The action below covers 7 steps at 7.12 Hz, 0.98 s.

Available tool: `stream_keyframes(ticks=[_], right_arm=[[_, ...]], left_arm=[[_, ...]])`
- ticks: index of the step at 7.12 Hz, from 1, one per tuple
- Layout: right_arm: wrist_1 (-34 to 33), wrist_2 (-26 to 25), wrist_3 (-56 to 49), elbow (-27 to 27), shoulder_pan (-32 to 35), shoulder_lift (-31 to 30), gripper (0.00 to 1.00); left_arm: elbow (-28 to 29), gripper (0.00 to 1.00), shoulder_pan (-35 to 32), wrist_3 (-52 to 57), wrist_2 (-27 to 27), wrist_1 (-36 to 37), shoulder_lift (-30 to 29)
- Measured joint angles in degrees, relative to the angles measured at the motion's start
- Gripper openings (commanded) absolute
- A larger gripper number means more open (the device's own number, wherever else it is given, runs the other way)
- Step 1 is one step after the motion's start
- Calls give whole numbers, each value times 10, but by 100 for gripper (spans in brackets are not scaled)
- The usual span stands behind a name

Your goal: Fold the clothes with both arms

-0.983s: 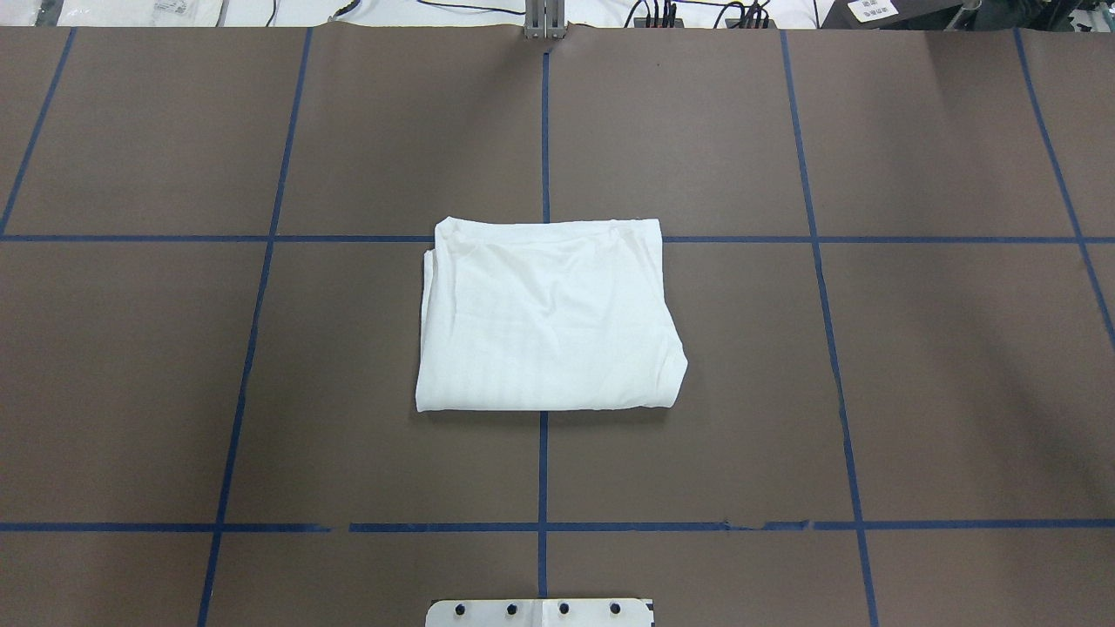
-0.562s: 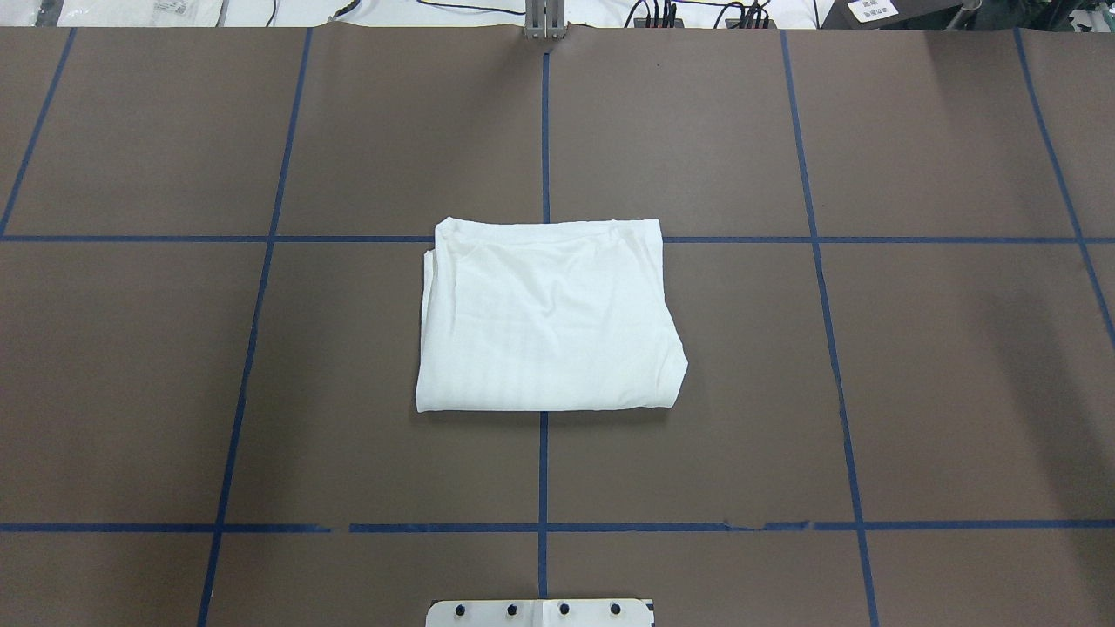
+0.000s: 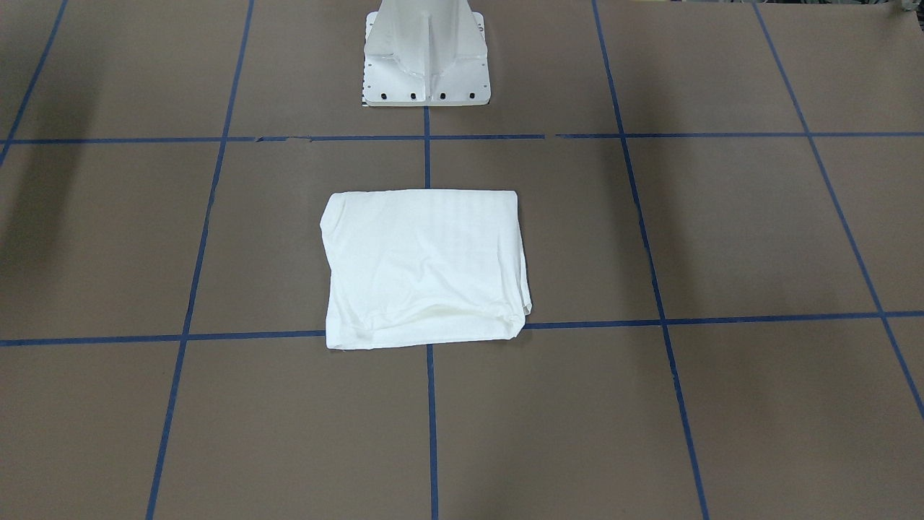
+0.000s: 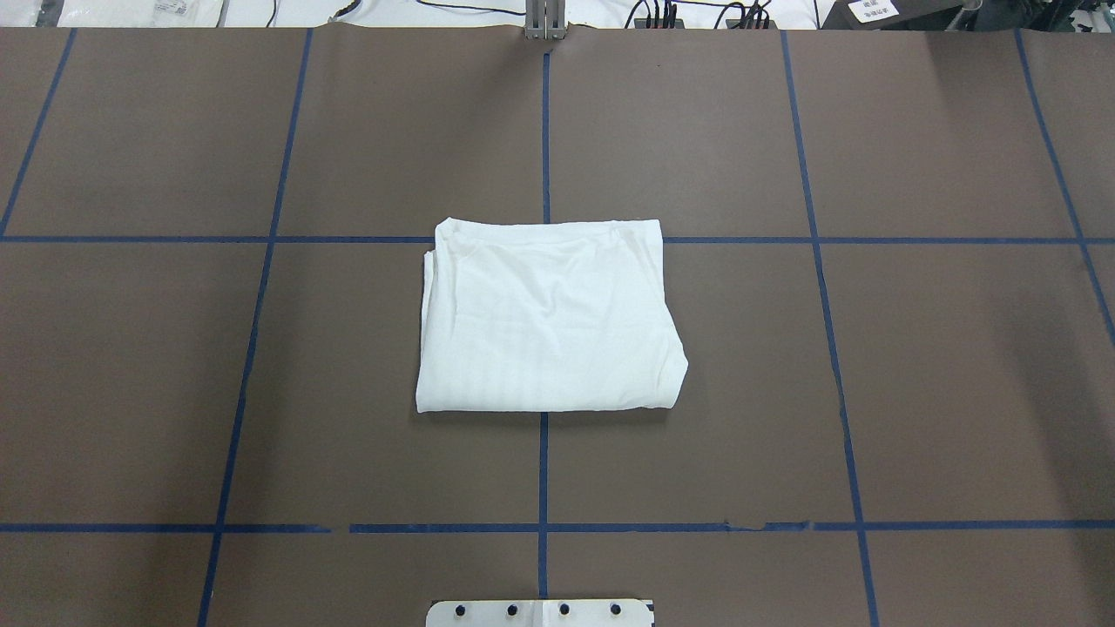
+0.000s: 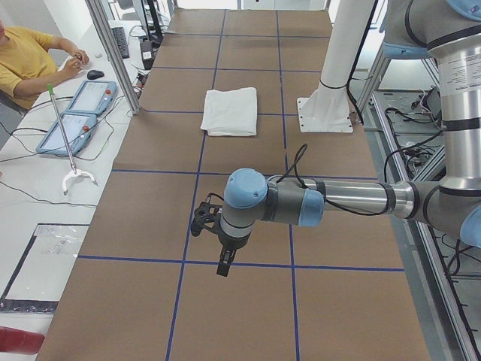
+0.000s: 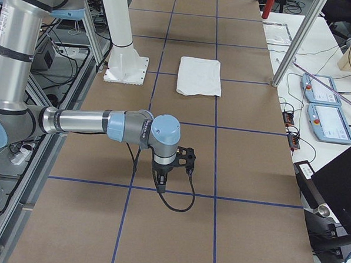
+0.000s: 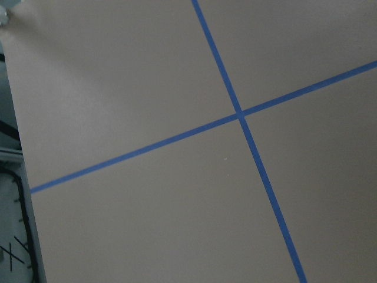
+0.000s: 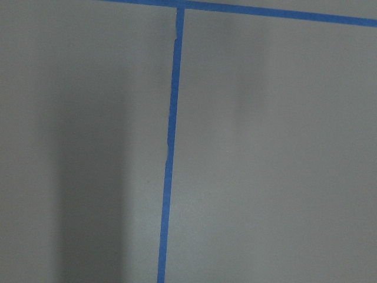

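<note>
White cotton T-shirt [image 3: 426, 267] lies folded into a compact rectangle on the brown tabletop [image 3: 722, 231] in the front-facing view, just ahead of the white pedestal [image 3: 426, 65]. No pincer enters this view. One corner of the stack bulges slightly, with layered edges showing.

Overhead view: the T-shirt [image 4: 549, 318] sits astride the crossing of the blue tape [image 4: 819, 157] lines. Its edges run roughly parallel to them. No arm or pincer appears.

Exterior left view: the left pincer [image 5: 222, 259] hangs pointing down over bare tabletop. The T-shirt [image 5: 231, 111] lies well apart from it, far beyond it along the table. Whether this pincer is open or closed cannot be told.

Exterior right view: the right pincer [image 6: 161, 179] hangs likewise. The T-shirt [image 6: 199, 76] is well apart and far beyond it. Its state also cannot be told.

Wrist views: each shows brown surface and blue tape, the left one also the table's edge and a dark cable beyond it, so no cloth lies beneath either pincer.

Assessment: folding appears complete or nearly so, and the step in hand is probably parking clear.
- Keep both pincers raised and away from the stack.
- Avoid low passes over the stack.
- If the bulging corner needs correction, approach from both sides together and grip all layers.
</note>
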Motion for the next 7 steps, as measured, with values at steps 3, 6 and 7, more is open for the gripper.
stream_keyframes(ticks=[3,6,7], right_arm=[[0,2,0,-4,0,0,100],[1,6,0,-8,0,0,100],[2,7,0,-10,0,0,100]], left_arm=[[0,100,9,-13,-20,34,4],[-4,100,46,-9,-18,34,2],[-5,100,49,-8,-18,36,3]])
